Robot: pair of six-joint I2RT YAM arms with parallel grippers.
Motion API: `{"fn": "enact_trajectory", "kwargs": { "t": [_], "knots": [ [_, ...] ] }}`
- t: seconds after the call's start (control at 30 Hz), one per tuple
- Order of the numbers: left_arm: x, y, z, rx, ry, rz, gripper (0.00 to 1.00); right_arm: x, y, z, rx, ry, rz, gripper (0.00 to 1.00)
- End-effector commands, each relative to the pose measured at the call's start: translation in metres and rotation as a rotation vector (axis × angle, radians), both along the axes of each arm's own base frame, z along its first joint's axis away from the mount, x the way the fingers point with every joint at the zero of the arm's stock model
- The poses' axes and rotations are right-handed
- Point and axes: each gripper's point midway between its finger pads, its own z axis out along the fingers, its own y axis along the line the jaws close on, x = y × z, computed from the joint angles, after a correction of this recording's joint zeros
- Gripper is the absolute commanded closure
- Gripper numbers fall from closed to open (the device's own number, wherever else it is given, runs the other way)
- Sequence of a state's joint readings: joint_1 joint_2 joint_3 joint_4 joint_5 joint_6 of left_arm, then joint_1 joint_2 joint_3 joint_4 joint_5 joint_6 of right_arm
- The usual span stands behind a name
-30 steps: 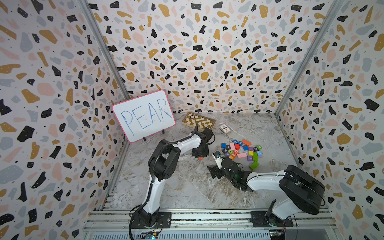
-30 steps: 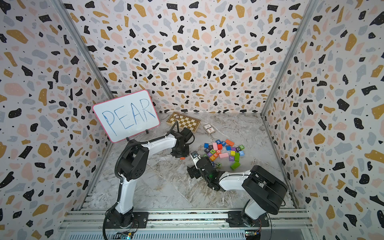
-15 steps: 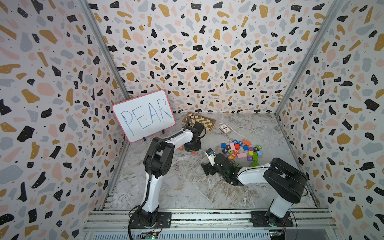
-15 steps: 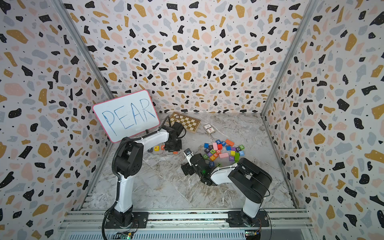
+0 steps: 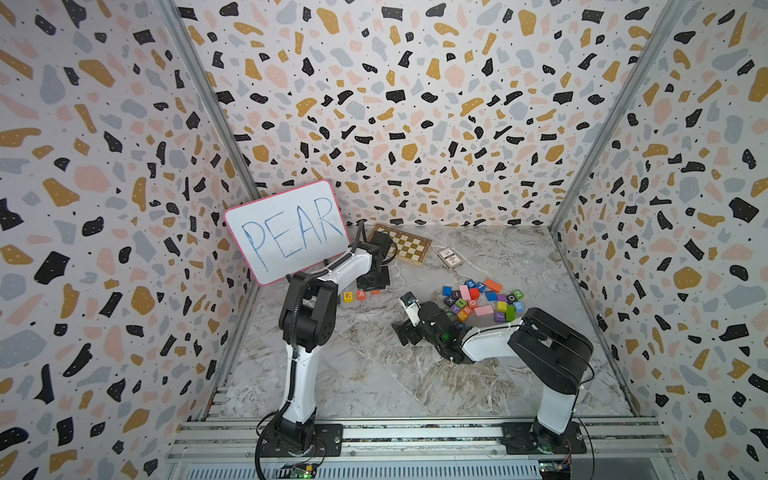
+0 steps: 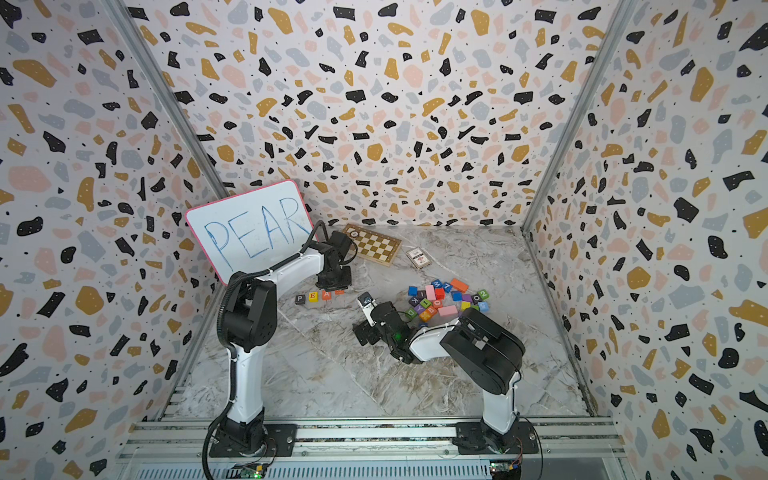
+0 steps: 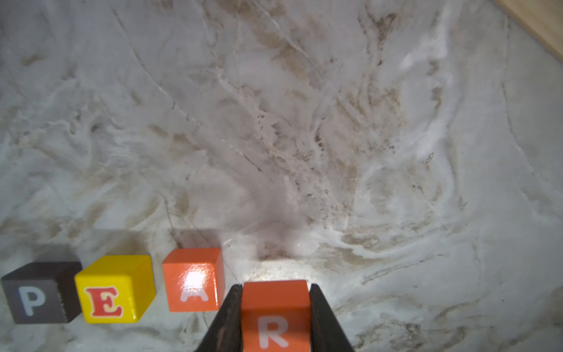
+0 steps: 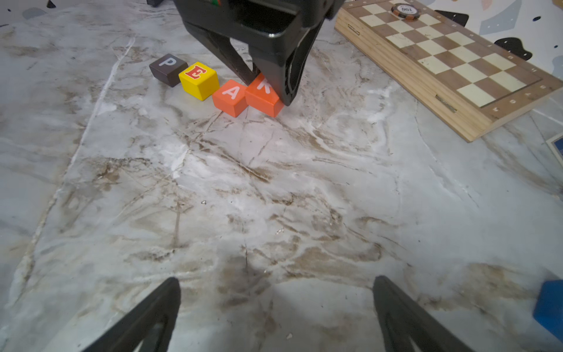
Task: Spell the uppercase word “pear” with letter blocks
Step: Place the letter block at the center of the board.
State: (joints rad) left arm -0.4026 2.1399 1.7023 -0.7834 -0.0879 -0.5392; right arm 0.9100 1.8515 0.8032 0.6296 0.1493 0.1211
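Left gripper (image 7: 275,289) pinched on the R block (image 7: 274,320), one finger against each of two opposite side faces, letter face up; the block sits at or just above the marble table (image 7: 304,122), and which of the two cannot be told. In a top view the A block (image 6: 326,295) lies just beside the held block at its 9 o'clock, with the E block (image 6: 313,296) and the P block (image 6: 300,299) further out along that same line, so the row's long axis runs from 9 to 3 o'clock and the grip axis runs with it. The finger on the 9 o'clock side stands in the narrow gap between A and R, so a wide release would probably nudge the A block. Right gripper (image 8: 275,283), spread wide and empty, hangs well apart at 4 o'clock of the row, near the pile of spare blocks (image 6: 446,297); the left arm is the nearer. Whiteboard (image 6: 249,232) reading PEAR stands at 11 o'clock
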Motion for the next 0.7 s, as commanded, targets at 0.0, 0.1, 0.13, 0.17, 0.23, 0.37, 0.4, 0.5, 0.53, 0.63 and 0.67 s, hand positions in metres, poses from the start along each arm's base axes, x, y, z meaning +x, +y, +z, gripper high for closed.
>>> {"fn": "enact_trajectory", "kwargs": {
  "t": [0.0,0.1,0.13,0.17,0.23,0.37,0.4,0.5,0.53,0.63,0.67],
  "knots": [
    [0.006,0.004,-0.004,0.004,0.006,-0.006,0.7,0.004,0.007,0.008,0.015,-0.02,0.011,0.0],
    [0.007,0.005,-0.007,-0.003,0.01,-0.002,0.7,0.004,0.008,0.005,0.014,-0.015,0.013,0.0],
    [0.007,0.005,-0.008,-0.002,0.013,-0.003,0.7,0.004,0.008,0.005,0.016,-0.015,0.014,0.0],
    [0.008,0.005,-0.01,-0.005,0.013,-0.002,0.7,0.004,0.008,0.004,0.014,-0.014,0.015,0.0],
    [0.008,0.005,-0.012,-0.008,0.02,-0.004,0.7,0.004,0.009,0.004,0.016,-0.011,0.016,0.0],
    [0.008,0.004,-0.017,-0.015,0.029,-0.005,0.7,0.003,0.01,0.004,0.016,-0.009,0.019,0.0],
    [0.008,0.004,-0.018,-0.015,0.029,-0.004,0.7,0.003,0.01,0.004,0.017,-0.009,0.019,0.0],
    [0.009,0.006,-0.02,-0.014,0.03,-0.001,0.7,0.004,0.01,0.002,0.015,-0.006,0.019,0.0],
    [0.009,0.005,-0.02,-0.016,0.032,-0.002,0.7,0.003,0.011,0.003,0.016,-0.005,0.02,0.0],
    [0.01,0.005,-0.02,-0.021,0.032,0.0,0.7,0.004,0.011,0.003,0.017,-0.005,0.021,0.0],
    [0.01,0.005,-0.021,-0.021,0.033,0.0,0.7,0.004,0.011,0.003,0.017,-0.006,0.021,0.0]
  ]
}}
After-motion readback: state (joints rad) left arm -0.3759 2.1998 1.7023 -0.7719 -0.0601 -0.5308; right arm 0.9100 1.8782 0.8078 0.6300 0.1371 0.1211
